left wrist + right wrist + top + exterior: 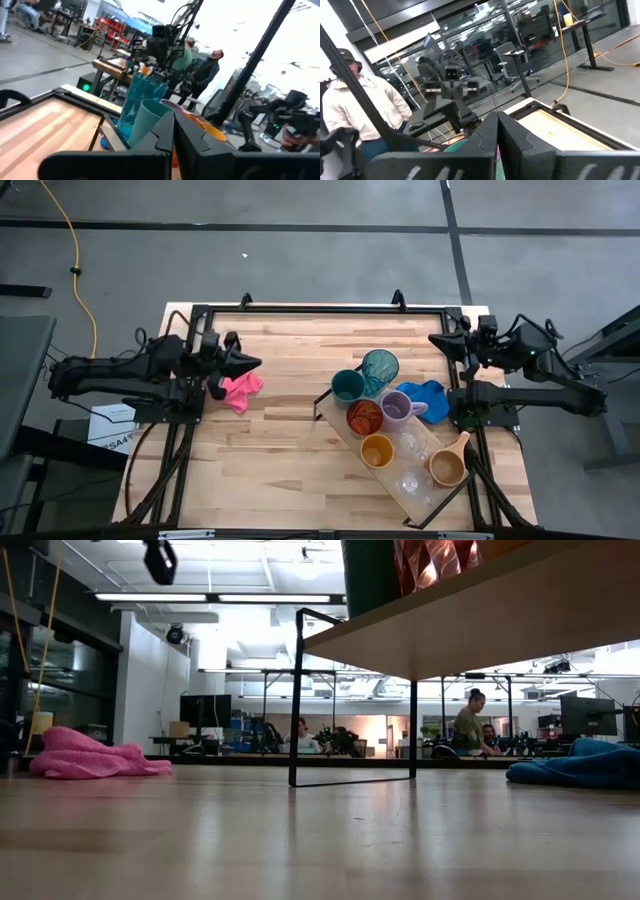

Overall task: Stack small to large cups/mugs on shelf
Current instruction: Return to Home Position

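Left gripper (252, 363), closed and empty, hangs near the pink cloth (240, 390) in the high view. Right gripper (437, 339), closed too, is by the right edge of the desk (270, 450). The cups (377, 450) stand on the shelf (438, 498). Both wrist views show fingers (160, 135) pressed together. I think a careless right-arm swing could topple the tall tumbler (380, 368).

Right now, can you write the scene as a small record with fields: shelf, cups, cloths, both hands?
shelf: slanted on the right half of the table
cups: eight on the shelf, in two rows; teal tumbler and green cup at one end, tan mug at the other
cloths: pink cloth at the left; blue cloth beside the shelf
left hand: shut, empty, near the pink cloth
right hand: shut, empty, by the table's right edge
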Robot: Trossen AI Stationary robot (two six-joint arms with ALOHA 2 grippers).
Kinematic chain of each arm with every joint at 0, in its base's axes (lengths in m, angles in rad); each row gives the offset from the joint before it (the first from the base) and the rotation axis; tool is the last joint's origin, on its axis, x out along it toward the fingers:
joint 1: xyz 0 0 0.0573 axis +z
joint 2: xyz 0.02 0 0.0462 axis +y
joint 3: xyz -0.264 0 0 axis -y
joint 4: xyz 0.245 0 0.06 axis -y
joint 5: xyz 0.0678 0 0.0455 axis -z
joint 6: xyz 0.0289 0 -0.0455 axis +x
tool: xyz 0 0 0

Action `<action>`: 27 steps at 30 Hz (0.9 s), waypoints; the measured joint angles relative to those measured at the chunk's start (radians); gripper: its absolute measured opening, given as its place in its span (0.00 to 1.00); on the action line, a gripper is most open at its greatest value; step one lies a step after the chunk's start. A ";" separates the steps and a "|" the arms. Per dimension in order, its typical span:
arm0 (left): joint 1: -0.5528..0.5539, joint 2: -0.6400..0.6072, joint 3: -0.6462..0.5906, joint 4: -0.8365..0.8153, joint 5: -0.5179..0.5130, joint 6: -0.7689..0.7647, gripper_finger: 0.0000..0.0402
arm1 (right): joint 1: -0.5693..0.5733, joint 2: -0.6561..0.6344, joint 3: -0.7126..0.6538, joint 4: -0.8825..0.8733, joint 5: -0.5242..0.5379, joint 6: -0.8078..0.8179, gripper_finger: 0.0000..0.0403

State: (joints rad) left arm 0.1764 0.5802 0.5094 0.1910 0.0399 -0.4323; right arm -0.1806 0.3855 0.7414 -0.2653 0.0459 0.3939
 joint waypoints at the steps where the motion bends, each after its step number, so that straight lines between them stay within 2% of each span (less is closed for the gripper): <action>1: 0.000 -0.024 -0.019 0.003 0.000 -0.003 0.00 | 0.000 0.000 0.000 0.000 -0.003 0.002 0.00; 8: 0.000 -0.204 -0.173 0.002 -0.006 -0.045 0.00 | 0.000 0.000 0.000 -0.011 -0.004 0.009 0.00; 13: -0.001 -0.319 -0.284 0.067 -0.007 -0.066 0.00 | 0.000 0.000 0.000 -0.029 -0.028 0.067 0.00; 27: -0.001 -0.469 -0.501 0.243 -0.022 -0.129 0.00 | 0.000 0.000 0.000 -0.045 -0.047 0.104 0.00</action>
State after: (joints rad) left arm 0.1753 0.1114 0.0081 0.4344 0.0181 -0.5610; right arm -0.1806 0.3859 0.7414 -0.3103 -0.0010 0.4976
